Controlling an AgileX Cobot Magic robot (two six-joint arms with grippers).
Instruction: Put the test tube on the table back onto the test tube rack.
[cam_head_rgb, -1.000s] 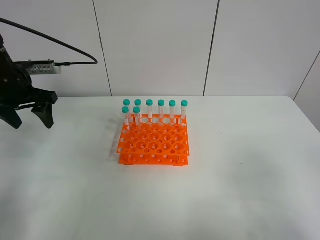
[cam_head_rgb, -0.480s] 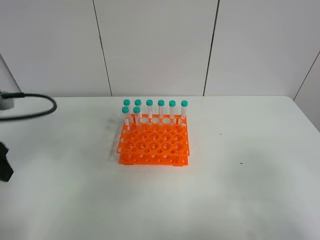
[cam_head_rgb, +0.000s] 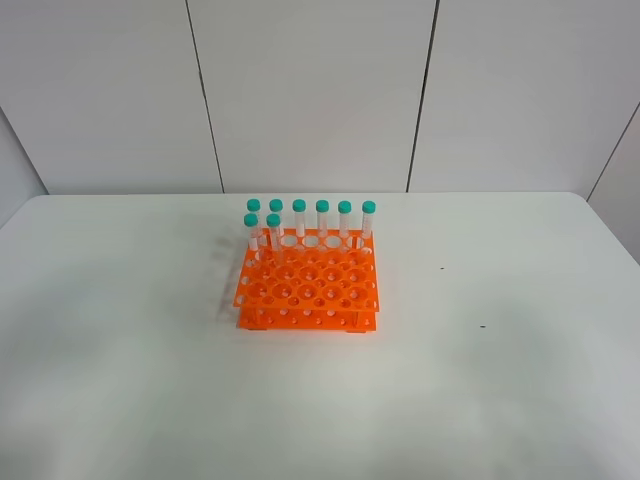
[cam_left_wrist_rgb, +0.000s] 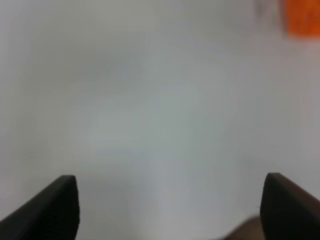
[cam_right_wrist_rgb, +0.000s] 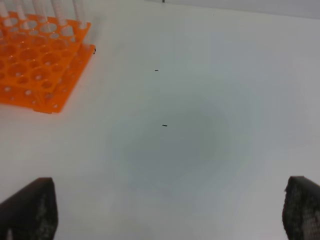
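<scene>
Exterior high view gives me the white table (cam_head_rgb: 480, 400) with the orange test tube rack (cam_head_rgb: 308, 295) sitting a little left of centre, nearer the far edge than the near one. It is a two-tier rack with a grid of round holes, most of them bare. I count eight slim clear tubes standing upright in it, each with a teal-green cap: six in a line along the rack's far row (cam_head_rgb: 311, 220), and two more at the far-left corner, one of them the test tube (cam_head_rgb: 274, 232) standing one row nearer me than the line. They all look alike to me, and I see no tube lying loose on the tabletop in this view. Neither arm shows in this camera. On the left wrist camera the picture is badly blurred; the left gripper (cam_left_wrist_rgb: 170, 205) shows only as two dark fingertips set far apart with nothing between them, so I read it as released, over bare white surface, with a smear of orange from the rack at one corner of the picture. On the right wrist camera the right gripper (cam_right_wrist_rgb: 167, 210) likewise has its two dark fingertips spread wide and empty, with the rack's corner and the lower ends of a few tubes (cam_right_wrist_rgb: 59, 12) well apart from it.
</scene>
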